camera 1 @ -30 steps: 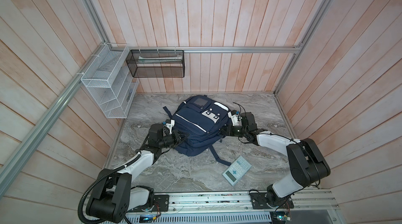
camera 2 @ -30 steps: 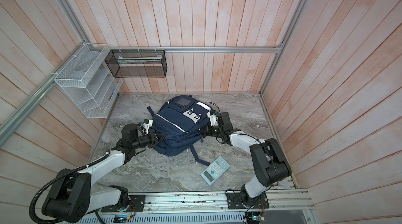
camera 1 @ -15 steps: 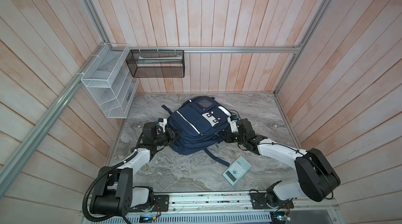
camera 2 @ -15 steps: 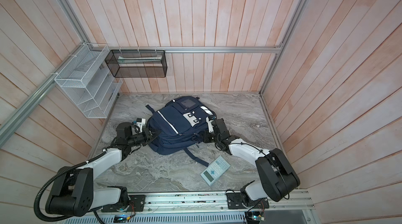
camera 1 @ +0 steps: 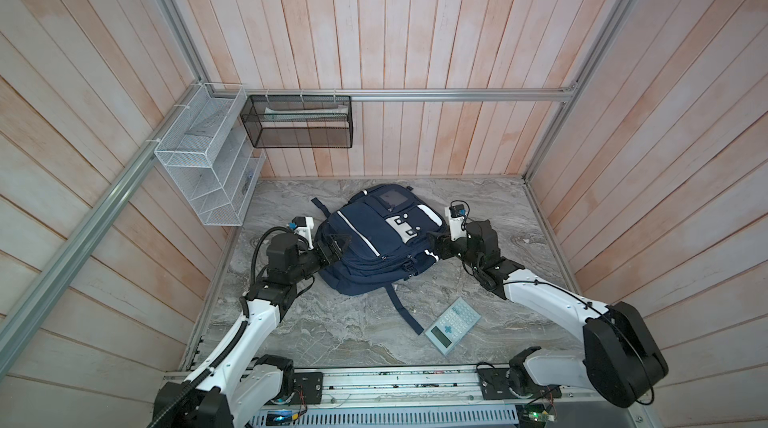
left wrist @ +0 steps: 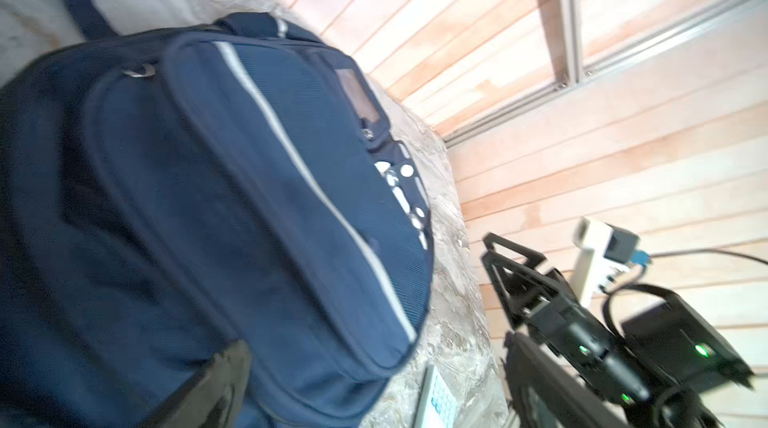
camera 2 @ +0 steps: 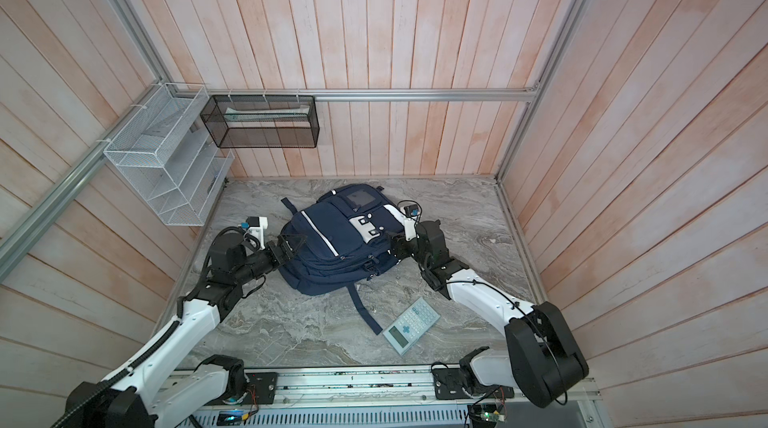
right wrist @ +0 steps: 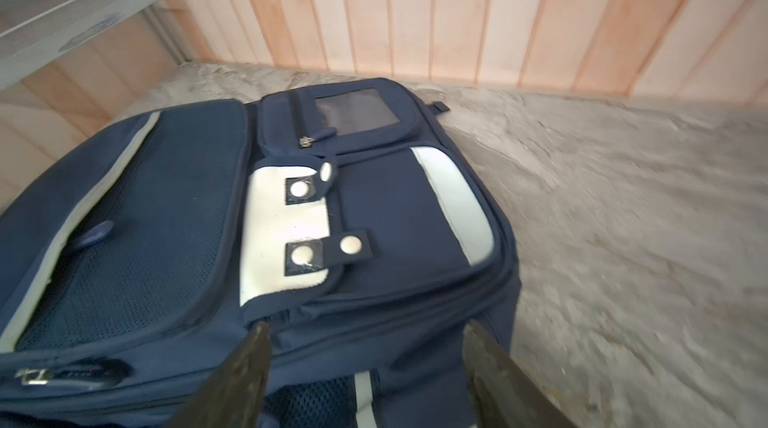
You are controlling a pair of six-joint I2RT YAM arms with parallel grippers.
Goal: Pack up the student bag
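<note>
The student bag (camera 1: 374, 243) (camera 2: 336, 243), navy with white stripes and a white snap patch, lies flat on the marble table in both top views. My left gripper (camera 1: 334, 245) (camera 2: 291, 247) stands open at the bag's left side. In the left wrist view the left gripper (left wrist: 376, 342) has its jaws wide apart, with the bag (left wrist: 187, 197) filling the space beside one finger (left wrist: 216, 384). My right gripper (camera 1: 434, 245) (camera 2: 392, 245) is open at the bag's right side. In the right wrist view the right gripper (right wrist: 368, 326) has its fingers (right wrist: 253, 363) spread either side of the bag's zipped edge (right wrist: 374, 309) without pinching it.
A light-blue calculator (camera 1: 453, 326) (camera 2: 411, 324) (left wrist: 436, 401) lies on the table near the front, beside a loose bag strap (camera 1: 401, 309). A white wire rack (camera 1: 208, 172) and a black mesh basket (camera 1: 299, 126) hang on the walls at the back left.
Both grippers were shut on the bag's sides a second ago. Both have now opened and let go, and the bag rests on the table.
</note>
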